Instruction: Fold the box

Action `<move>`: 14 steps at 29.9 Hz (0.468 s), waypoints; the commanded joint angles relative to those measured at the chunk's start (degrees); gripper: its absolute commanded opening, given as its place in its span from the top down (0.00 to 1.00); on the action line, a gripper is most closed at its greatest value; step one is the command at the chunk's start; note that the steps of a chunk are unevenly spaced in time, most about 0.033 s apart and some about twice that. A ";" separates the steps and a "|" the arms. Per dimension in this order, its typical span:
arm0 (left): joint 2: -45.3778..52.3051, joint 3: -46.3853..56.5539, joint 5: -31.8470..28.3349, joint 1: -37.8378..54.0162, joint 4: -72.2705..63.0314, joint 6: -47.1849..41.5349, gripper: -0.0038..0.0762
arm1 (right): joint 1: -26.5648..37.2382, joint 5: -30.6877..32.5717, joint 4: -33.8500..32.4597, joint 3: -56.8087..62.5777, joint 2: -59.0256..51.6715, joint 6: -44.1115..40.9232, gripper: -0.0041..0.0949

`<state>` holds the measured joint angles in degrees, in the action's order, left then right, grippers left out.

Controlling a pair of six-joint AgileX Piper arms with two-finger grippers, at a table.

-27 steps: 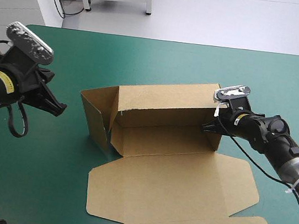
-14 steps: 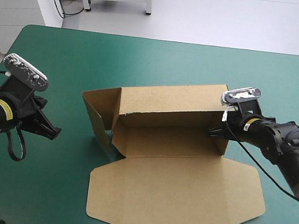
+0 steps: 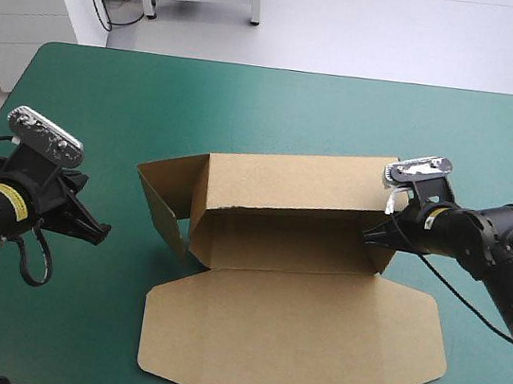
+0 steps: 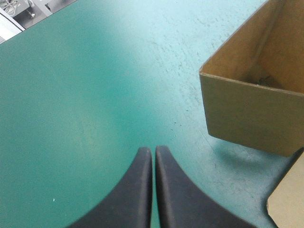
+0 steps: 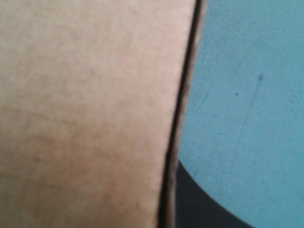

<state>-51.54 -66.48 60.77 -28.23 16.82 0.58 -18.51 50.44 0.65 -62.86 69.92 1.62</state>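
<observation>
Right jaws: clamped on the right end wall of the part-raised brown cardboard box (image 3: 286,185) — board between the black fingers (image 5: 190,213).
Left jaws: pressed together, empty, over the teal-green bench (image 3: 250,105), apart from the box's left flap (image 3: 164,200).
Box: mid-bench, back wall raised, lid panel (image 3: 295,326) flat.
Doing it well: hinge the end wall square on its crease — slowly.

Plain brown box (image 3: 294,331), teal-green cover (image 3: 250,105), black left tool (image 4: 153,151).
</observation>
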 commanded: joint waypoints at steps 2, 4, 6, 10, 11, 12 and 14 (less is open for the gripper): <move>0.82 -1.35 -3.46 0.15 0.63 -0.58 0.94 | 0.31 5.33 1.35 -1.28 2.33 -0.31 0.97; 0.97 -1.35 -3.32 0.15 0.23 -0.88 0.94 | 0.31 4.06 1.43 -1.28 4.21 -0.21 0.97; 1.25 -1.35 -3.32 0.15 0.25 -0.88 0.94 | 0.31 2.43 1.43 -1.59 6.14 -0.21 0.97; 1.24 -1.35 -3.32 0.15 0.25 -1.34 0.94 | 0.31 -0.60 1.58 -4.45 11.25 -0.40 0.97; 1.24 -1.35 -3.21 0.15 0.25 -1.91 0.94 | 0.31 -1.25 1.83 -5.52 12.70 -0.40 0.97; 1.28 -1.35 -3.09 0.15 0.25 -2.13 0.94 | 0.31 -1.98 1.97 -6.48 13.90 -0.40 0.97; 1.28 -1.35 -2.96 0.15 0.25 -2.74 0.94 | 0.31 -3.21 1.97 -8.98 17.08 -0.40 0.97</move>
<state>-50.85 -66.48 60.65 -28.23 16.59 -0.67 -18.51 51.43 2.01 -69.38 82.36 0.88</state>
